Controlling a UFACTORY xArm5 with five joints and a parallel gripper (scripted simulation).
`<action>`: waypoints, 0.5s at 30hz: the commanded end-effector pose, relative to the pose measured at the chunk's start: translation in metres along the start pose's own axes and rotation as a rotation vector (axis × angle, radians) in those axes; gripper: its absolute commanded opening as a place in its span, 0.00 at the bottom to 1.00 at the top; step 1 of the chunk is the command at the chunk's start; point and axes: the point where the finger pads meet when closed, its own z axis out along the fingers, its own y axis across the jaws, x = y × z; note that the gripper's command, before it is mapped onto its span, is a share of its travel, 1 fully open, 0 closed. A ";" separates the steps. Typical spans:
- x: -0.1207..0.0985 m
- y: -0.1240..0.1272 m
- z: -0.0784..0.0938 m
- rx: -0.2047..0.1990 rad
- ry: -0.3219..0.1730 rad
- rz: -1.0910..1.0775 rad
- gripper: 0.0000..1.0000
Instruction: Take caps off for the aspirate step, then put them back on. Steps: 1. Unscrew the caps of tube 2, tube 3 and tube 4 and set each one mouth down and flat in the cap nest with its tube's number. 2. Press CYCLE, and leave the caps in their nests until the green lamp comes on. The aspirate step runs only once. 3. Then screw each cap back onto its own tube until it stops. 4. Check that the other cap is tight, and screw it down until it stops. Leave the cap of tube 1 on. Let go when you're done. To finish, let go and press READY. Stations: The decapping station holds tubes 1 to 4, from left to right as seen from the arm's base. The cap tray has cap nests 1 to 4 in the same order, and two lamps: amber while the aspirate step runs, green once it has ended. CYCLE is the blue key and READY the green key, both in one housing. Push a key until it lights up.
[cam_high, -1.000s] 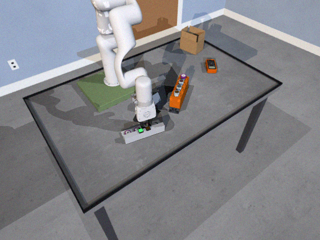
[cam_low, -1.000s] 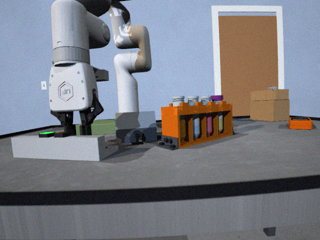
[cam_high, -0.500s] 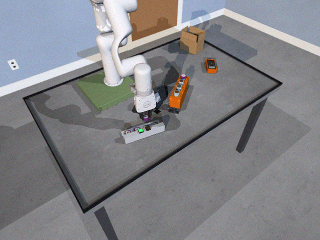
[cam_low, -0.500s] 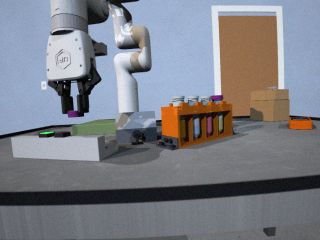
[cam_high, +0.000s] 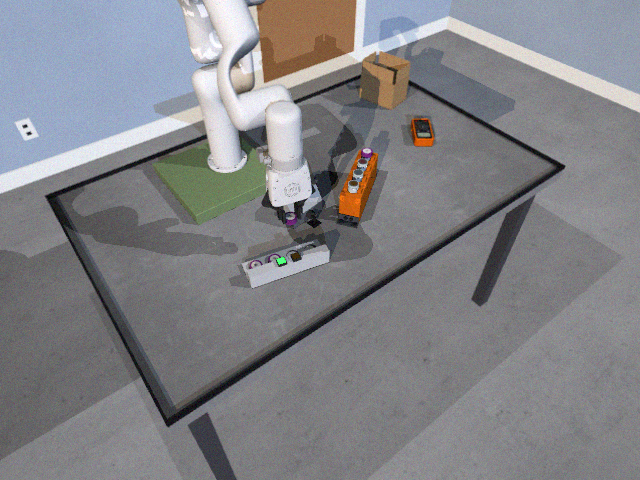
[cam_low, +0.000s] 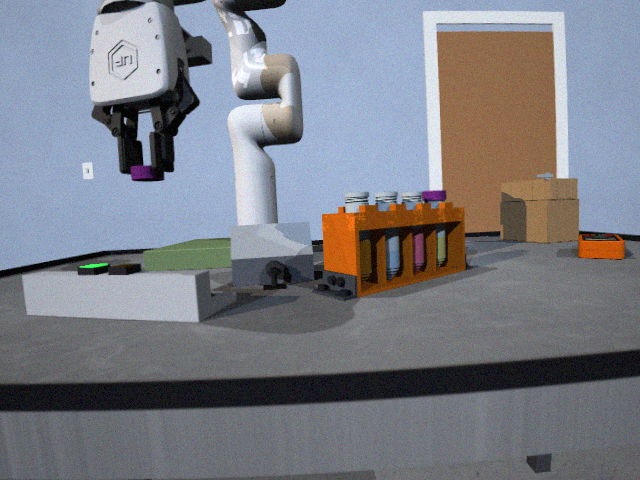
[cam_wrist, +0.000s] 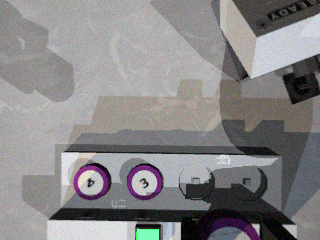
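My gripper (cam_low: 146, 167) is shut on a purple cap (cam_low: 146, 173) and holds it well above the grey cap tray (cam_low: 113, 294). In the wrist view the held cap (cam_wrist: 227, 227) shows at the bottom edge. Below it, cap 4 (cam_wrist: 91, 181) and cap 3 (cam_wrist: 144, 181) sit in their nests. Nest 2 (cam_wrist: 196, 181) and nest 1 (cam_wrist: 245, 180) are empty. The green lamp (cam_high: 281, 260) is lit. The orange decapping station (cam_low: 395, 248) holds three open tubes and one tube with a purple cap (cam_low: 433, 195) on.
The grey key housing (cam_low: 271, 253) stands between the tray and the station, its READY label in the wrist view (cam_wrist: 280, 12). A cardboard box (cam_high: 384, 79) and an orange meter (cam_high: 422, 131) lie at the far side. The arm stands on a green pad (cam_high: 206, 180).
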 end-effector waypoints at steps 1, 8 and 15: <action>0.008 0.015 -0.003 -0.001 0.000 0.167 0.00; 0.029 0.051 -0.003 -0.002 0.000 0.338 0.00; 0.047 0.083 -0.004 -0.002 0.000 0.338 0.00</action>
